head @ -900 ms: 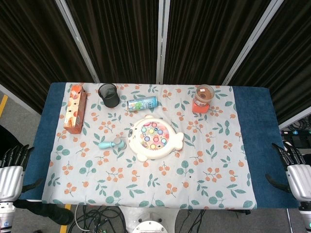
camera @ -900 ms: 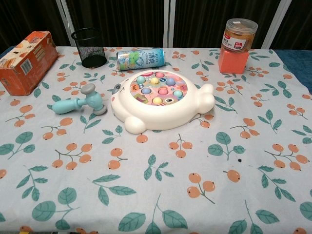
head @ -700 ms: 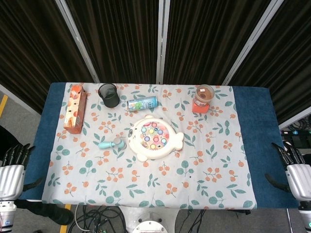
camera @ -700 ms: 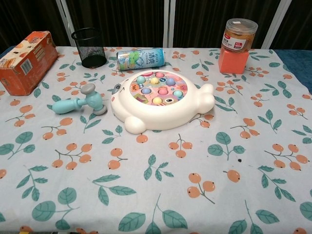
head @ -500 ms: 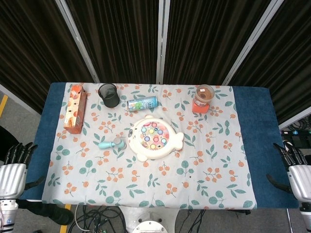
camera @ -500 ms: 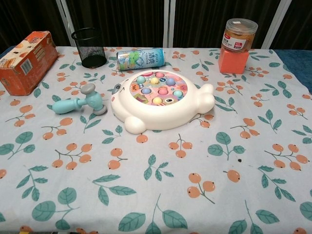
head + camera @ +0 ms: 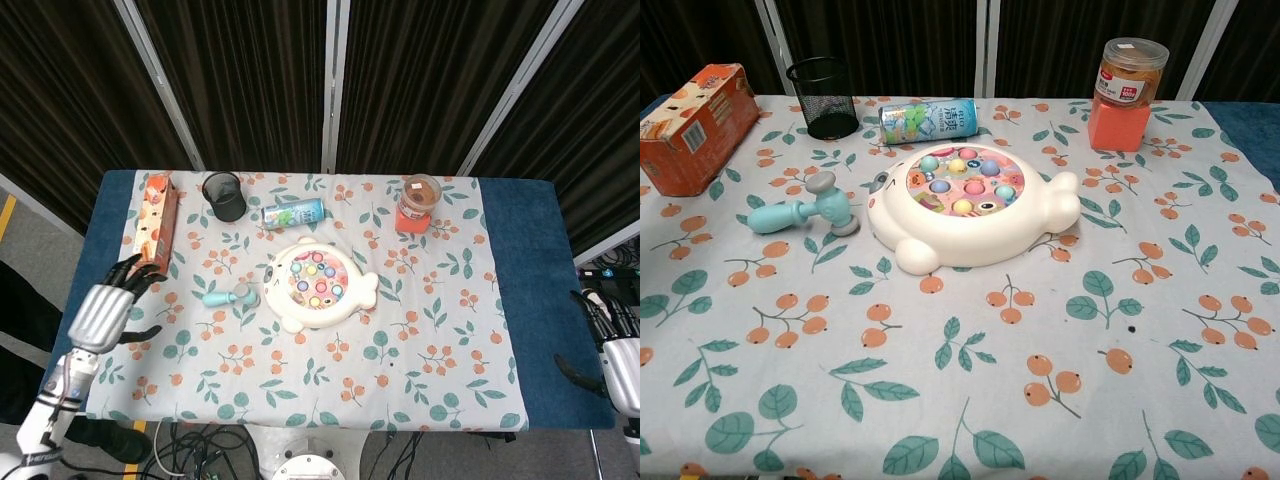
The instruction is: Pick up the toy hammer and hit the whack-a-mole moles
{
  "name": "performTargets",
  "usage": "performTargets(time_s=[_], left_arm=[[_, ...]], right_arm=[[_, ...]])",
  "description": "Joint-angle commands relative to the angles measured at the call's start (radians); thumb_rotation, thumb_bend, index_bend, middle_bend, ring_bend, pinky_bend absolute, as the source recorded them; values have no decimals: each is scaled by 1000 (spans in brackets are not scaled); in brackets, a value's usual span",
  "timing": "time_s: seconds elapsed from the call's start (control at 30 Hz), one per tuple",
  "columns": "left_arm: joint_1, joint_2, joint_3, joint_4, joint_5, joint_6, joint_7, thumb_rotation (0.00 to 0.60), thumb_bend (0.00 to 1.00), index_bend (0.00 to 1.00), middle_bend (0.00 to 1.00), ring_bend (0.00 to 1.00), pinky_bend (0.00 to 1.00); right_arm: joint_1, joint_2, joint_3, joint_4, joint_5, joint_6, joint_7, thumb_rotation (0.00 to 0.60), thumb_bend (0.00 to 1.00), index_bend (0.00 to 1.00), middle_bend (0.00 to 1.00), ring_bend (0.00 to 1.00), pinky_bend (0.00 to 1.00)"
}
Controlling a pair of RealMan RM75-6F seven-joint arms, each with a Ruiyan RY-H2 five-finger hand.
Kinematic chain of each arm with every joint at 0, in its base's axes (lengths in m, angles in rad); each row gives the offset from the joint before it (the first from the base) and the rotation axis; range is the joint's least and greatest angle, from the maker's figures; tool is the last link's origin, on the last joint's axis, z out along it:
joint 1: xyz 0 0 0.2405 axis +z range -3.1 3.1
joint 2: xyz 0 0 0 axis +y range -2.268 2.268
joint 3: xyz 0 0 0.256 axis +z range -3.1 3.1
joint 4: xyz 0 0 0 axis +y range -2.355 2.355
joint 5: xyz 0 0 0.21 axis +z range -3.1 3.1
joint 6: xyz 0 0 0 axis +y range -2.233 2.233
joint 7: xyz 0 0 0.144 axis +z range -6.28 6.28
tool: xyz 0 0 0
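The table point(image 7: 520, 300) carries a leaf-and-berry cloth point(image 7: 1060, 380) over its middle, with bare blue at both ends. Near the centre sits the game point(image 7: 965, 205) — a white animal-shaped board with coloured moles point(image 7: 962, 182) on its round top. At the far left edge lies an orange carton point(image 7: 690, 125); along the far edge stand a black mesh cup point(image 7: 823, 97), a can point(image 7: 928, 119) on its side, and a jar point(image 7: 1130, 70) on an orange block point(image 7: 1118, 125).

The hammer point(image 7: 805, 210) lies flat just left of the game, its teal handle pointing toward the left edge, its head nearest the board. Nothing touches it.

The left hand point(image 7: 103, 313) hovers over the left edge, near the carton's near end, fingers spread and holding nothing. The right hand point(image 7: 615, 350) hangs off the right edge, well apart from everything, likewise empty with fingers apart.

By my reading the task is barely begun — the hammer is not yet grasped and no mole is struck. Reaching, gripping the handle, lifting and hitting all remain.
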Motion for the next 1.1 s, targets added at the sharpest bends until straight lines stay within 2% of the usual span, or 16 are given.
performTargets(time_s=[0.03, 0.17, 0.4, 0.6, 0.87, 1.1], left_arm=[[-143, -58, -54, 48, -69, -185, -63, 600, 133, 267, 210, 76, 142], [-226, -137, -83, 132, -146, -292, -66, 600, 153, 266, 245, 116, 154], [-317, -224, -89, 240, -259, -426, -26, 600, 158, 274, 268, 140, 173], [-338, -257, -76, 273, -318, -464, -23, 600, 161, 298, 268, 140, 171], [-351, -304, -65, 304, -336, -473, -58, 600, 233, 335, 269, 140, 170], [-358, -329, -53, 336, -359, -474, -51, 600, 246, 367, 272, 140, 170]], right_arm=[[-2, 3, 6, -2, 5, 6, -2, 600, 135, 52, 188, 0, 79], [2, 9, 10, -7, 17, -7, -10, 600, 135, 52, 190, 0, 79], [10, 11, 14, -12, 33, -30, -15, 600, 135, 52, 191, 0, 79], [13, 10, 17, -9, 45, -43, -14, 600, 134, 52, 191, 0, 79], [19, 2, 15, -2, 42, -53, -8, 600, 135, 52, 197, 1, 79], [18, -1, 14, 5, 48, -58, -2, 600, 135, 52, 201, 0, 79]])
